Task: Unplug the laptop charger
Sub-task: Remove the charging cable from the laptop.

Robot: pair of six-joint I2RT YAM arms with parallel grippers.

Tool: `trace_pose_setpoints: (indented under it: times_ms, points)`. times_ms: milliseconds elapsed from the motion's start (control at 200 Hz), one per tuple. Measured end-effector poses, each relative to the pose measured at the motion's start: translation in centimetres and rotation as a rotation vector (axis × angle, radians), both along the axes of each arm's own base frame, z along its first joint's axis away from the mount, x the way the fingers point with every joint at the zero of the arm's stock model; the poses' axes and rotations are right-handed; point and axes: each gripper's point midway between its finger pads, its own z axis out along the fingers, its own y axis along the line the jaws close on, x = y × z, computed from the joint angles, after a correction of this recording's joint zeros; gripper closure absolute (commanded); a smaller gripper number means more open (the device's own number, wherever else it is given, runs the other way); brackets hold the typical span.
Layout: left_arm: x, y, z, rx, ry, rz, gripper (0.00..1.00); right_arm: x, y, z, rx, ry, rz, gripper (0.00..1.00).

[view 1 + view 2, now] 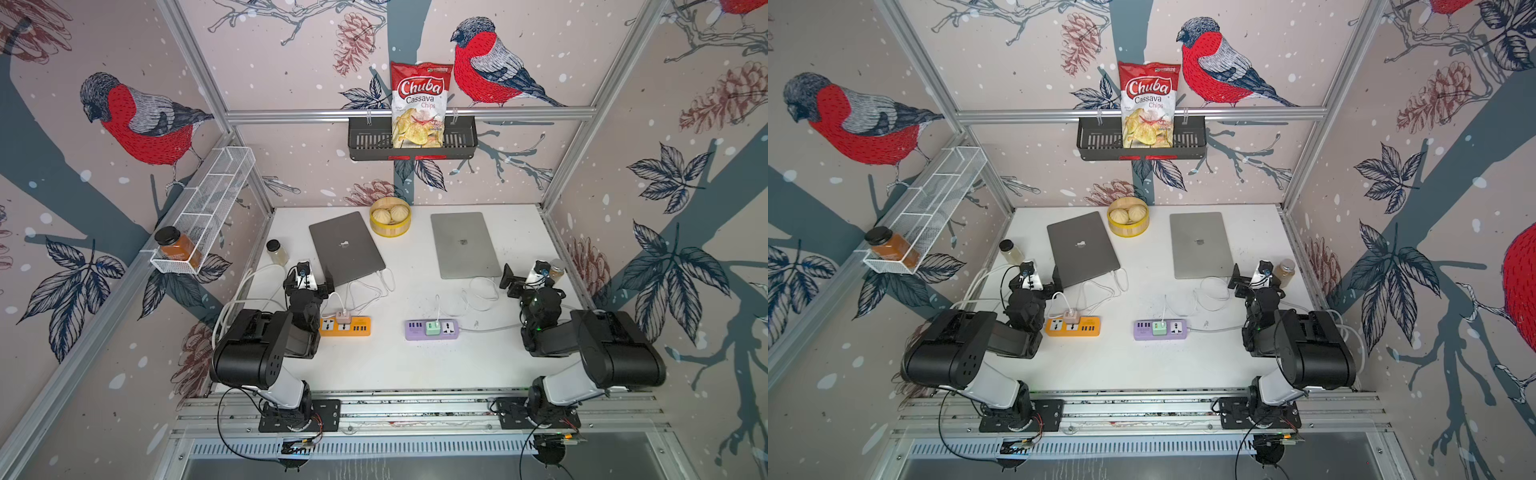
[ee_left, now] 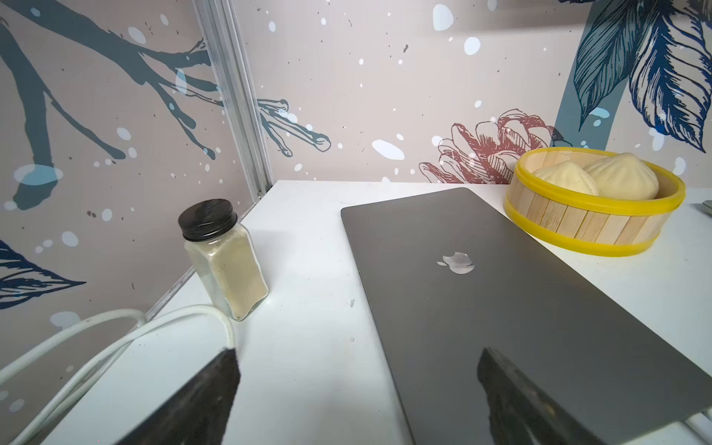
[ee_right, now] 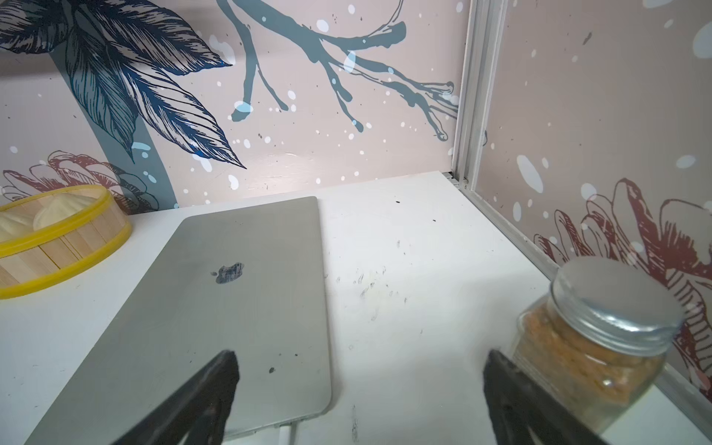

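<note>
Two arms are standing over the counter [image 1: 395,361] with the job not yet begun. The left hand [image 2: 358,356] is hovering wide open and empty at the near left corner of the dark laptop [image 1: 347,249]. The right hand [image 3: 362,356] is equally wide and empty, hanging between the silver laptop [image 1: 464,245] and a spice jar [image 3: 593,346].

The chargers are sitting nearer than both hands. A pink charger [image 1: 343,318] is plugged into the orange power strip [image 1: 357,329] on the left, and a green charger [image 1: 432,327] into the purple power strip [image 1: 413,328] on the right. Each is trailing a looping white cable [image 1: 365,291] to its laptop.

Trouble is likely lying in three places. Either strip, light and loose, is probably going to lift or slide with its charger unless the other hand is pinning it. A tug on the cable rather than the charger body is risking dragging a laptop. And the right hand, swinging toward the strips, is risking toppling the jar just beside it.
</note>
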Motion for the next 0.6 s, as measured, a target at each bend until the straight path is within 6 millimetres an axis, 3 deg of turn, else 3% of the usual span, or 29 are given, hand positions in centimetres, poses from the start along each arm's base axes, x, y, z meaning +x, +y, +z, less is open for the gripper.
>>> trace_pose_setpoints:
  times_ms: [600]
  points:
    - [-0.01,0.09,-0.14,0.000,0.006,-0.001,0.06,0.19,-0.55,0.19,0.004,-0.004,-0.031,0.00]
